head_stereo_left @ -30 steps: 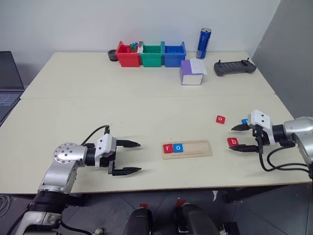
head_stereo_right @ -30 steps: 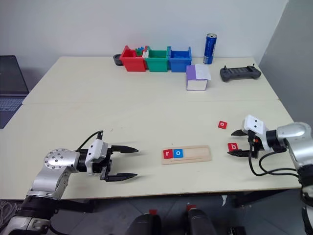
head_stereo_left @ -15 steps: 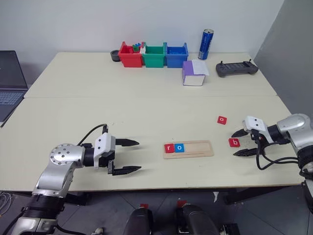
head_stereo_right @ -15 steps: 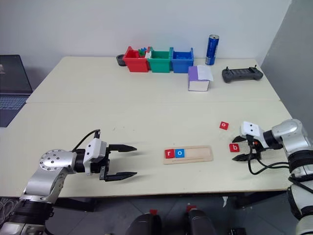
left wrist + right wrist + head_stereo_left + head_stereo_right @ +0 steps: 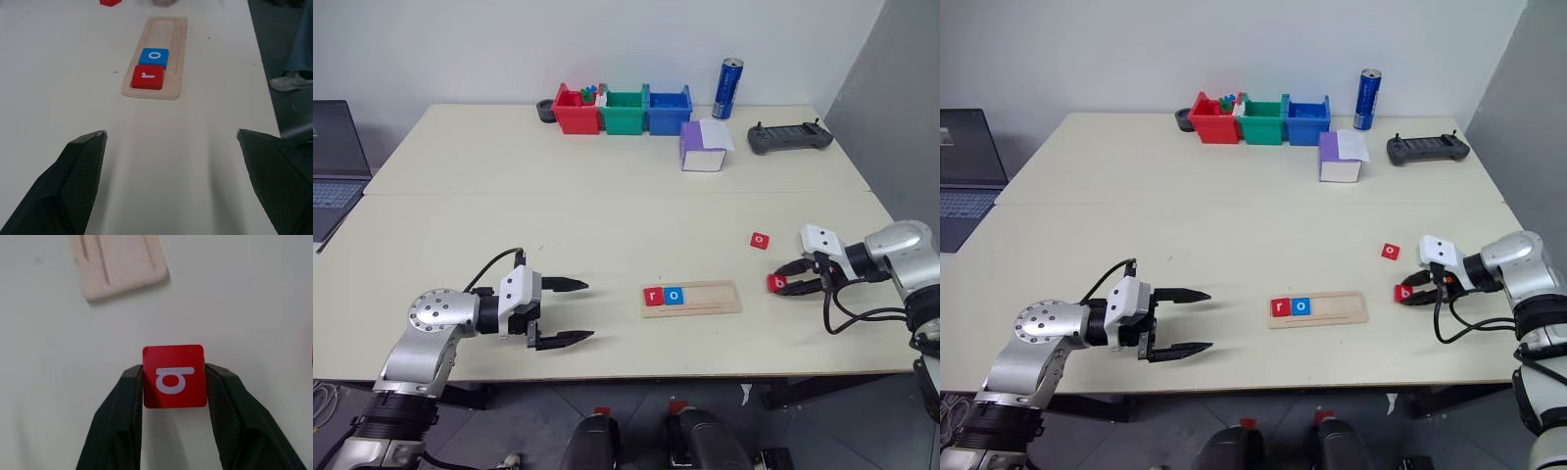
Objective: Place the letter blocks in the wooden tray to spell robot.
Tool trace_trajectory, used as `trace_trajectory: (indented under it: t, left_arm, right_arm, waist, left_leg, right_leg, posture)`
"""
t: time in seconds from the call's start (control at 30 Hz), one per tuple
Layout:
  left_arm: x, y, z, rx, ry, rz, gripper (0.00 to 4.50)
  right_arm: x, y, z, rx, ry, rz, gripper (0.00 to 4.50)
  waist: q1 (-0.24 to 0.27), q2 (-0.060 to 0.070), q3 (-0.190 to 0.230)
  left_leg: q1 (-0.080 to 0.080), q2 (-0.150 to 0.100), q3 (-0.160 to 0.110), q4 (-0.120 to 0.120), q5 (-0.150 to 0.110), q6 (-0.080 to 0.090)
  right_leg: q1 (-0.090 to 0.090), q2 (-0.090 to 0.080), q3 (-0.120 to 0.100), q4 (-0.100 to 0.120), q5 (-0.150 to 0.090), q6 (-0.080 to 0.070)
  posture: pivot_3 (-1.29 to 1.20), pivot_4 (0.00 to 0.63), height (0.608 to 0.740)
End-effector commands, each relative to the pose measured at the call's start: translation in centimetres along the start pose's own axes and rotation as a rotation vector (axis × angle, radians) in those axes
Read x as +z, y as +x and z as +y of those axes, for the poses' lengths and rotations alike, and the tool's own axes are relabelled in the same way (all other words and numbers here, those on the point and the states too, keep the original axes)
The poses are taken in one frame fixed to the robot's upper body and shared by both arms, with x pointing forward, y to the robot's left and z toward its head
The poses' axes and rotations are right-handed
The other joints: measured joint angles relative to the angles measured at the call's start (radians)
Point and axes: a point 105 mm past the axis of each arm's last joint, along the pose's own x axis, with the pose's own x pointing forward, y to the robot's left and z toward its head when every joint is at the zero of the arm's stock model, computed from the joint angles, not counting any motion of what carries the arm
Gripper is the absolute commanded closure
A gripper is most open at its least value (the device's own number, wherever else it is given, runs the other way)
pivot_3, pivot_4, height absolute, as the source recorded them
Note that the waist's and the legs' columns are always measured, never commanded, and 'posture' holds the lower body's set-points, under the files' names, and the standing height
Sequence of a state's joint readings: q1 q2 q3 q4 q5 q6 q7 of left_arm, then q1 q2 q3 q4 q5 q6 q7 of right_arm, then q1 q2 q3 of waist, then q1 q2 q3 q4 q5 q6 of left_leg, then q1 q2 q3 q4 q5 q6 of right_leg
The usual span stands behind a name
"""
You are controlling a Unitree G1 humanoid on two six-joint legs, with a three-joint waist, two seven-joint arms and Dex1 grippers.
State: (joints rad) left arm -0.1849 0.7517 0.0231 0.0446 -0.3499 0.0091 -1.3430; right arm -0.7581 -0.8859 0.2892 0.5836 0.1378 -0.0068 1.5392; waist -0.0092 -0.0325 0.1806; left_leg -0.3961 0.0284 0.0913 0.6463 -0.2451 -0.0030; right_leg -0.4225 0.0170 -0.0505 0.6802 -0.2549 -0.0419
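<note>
Nearest, at about 8 o'clock on the table [image 5: 607, 211]: left gripper [image 5: 566, 312], fingers spread wide with nothing between them, pointing toward the wooden tray [image 5: 691, 297].

At roughly 6 o'clock, just past the front edge: the tray lying flat and crosswise, holding two letter blocks side by side at its left end, red "r" [image 5: 652, 296] touching blue "o" [image 5: 674, 295]; rest of the groove bare. Same pair seen through the left wrist camera, red "r" [image 5: 147, 77] nearer than blue "o" [image 5: 154, 57], between the two black fingers [image 5: 78, 166].

At about 4 o'clock, just right of the tray: right gripper [image 5: 787, 284], clamped on the red "b" block [image 5: 776, 284]. Right wrist camera: black fingers [image 5: 122, 401] pressed against both side edges of the red "b" block [image 5: 174, 376], tray end [image 5: 122, 264] close ahead. Cannot tell whether the block rests on the table or sits just above it.

A little beyond, at about 3 o'clock: another red "o" block [image 5: 760, 239] lying alone on the table, apart from the gripper.

Farther back, at about 1 o'clock: purple-and-white box [image 5: 702, 147], black controller [image 5: 789, 138] to its right. At 12 o'clock along the far edge: red bin [image 5: 575, 111], green bin [image 5: 622, 111], blue bin [image 5: 667, 110] in a row, blue can [image 5: 727, 74] standing upright just right of them. At 10 o'clock, off the table's left side: laptop [image 5: 333, 157].
</note>
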Motion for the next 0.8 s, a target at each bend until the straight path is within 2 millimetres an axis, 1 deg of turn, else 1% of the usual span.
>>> trace_trajectory:
  t: [0.03, 0.13, 0.23, 0.3, 0.47, 0.63, 0.8]
  left_arm:
    - [0.6, -0.3, 0.3, 0.005, 0.040, -0.002, 0.00]
    - [0.7, 0.0, 0.2, -0.001, 0.038, -0.008, 0.00]
    - [0.9, 0.5, 0.2, -0.012, 0.045, -0.014, 0.00]
    - [1.0, 0.7, 0.1, -0.017, 0.049, -0.016, 0.00]
    - [1.0, 1.0, -0.1, -0.027, 0.053, -0.019, 0.00]
    - [1.1, 1.4, -0.1, -0.031, 0.060, -0.022, 0.00]
    - [1.1, 1.5, -0.1, -0.028, 0.065, -0.022, 0.00]
  right_arm:
    - [6.0, 1.2, 3.2, 0.164, -0.191, -0.086, 3.03]
    - [7.9, 3.9, 5.3, 0.214, -0.225, -0.112, 3.03]
    - [8.0, 6.5, 5.4, 0.184, -0.200, -0.091, 3.03]
    - [7.9, 7.5, 5.0, 0.161, -0.189, -0.073, 3.03]
    - [8.6, 8.3, 3.7, 0.125, -0.179, -0.066, 3.03]
    - [8.2, 8.7, 2.6, 0.111, -0.179, -0.038, 3.03]
    - [7.3, 9.5, 1.8, 0.102, -0.163, 0.006, 3.03]
  waist:
    - [0.001, 0.001, 0.000]
    - [0.003, 0.000, 0.000]
    - [0.007, 0.000, 0.000]
    - [0.008, 0.000, 0.000]
    - [0.007, 0.000, 0.000]
    - [0.007, 0.000, 0.000]
    - [0.006, 0.000, 0.000]
  left_leg:
    - [0.000, 0.000, 0.000, 0.000, 0.000, 0.000]
    - [0.000, 0.001, -0.002, -0.001, 0.000, 0.000]
    - [-0.001, 0.001, -0.002, 0.001, 0.000, 0.000]
    - [-0.002, 0.000, -0.002, 0.003, 0.000, 0.000]
    - [-0.002, 0.000, -0.002, 0.003, 0.000, 0.000]
    - [-0.002, 0.000, -0.002, 0.002, 0.000, 0.000]
    - [-0.002, 0.000, -0.002, 0.002, 0.000, 0.000]
  right_leg:
    - [0.000, 0.000, 0.000, 0.000, 0.000, 0.000]
    - [0.000, 0.001, -0.002, 0.000, 0.000, 0.000]
    - [0.000, 0.000, -0.002, -0.001, 0.000, 0.000]
    - [0.000, 0.000, -0.002, -0.001, 0.000, 0.000]
    - [0.000, -0.001, -0.002, -0.001, 0.000, 0.000]
    - [0.000, 0.000, -0.002, -0.001, 0.000, 0.000]
    - [0.000, 0.000, -0.002, -0.001, 0.000, 0.000]
  posture:
    - [0.00, 0.150, 0.740]
    - [0.00, 0.150, 0.740]
    - [0.00, 0.150, 0.740]
    - [0.00, 0.150, 0.740]
    - [0.00, 0.150, 0.740]
    - [0.00, 0.150, 0.740]
    - [0.00, 0.150, 0.740]
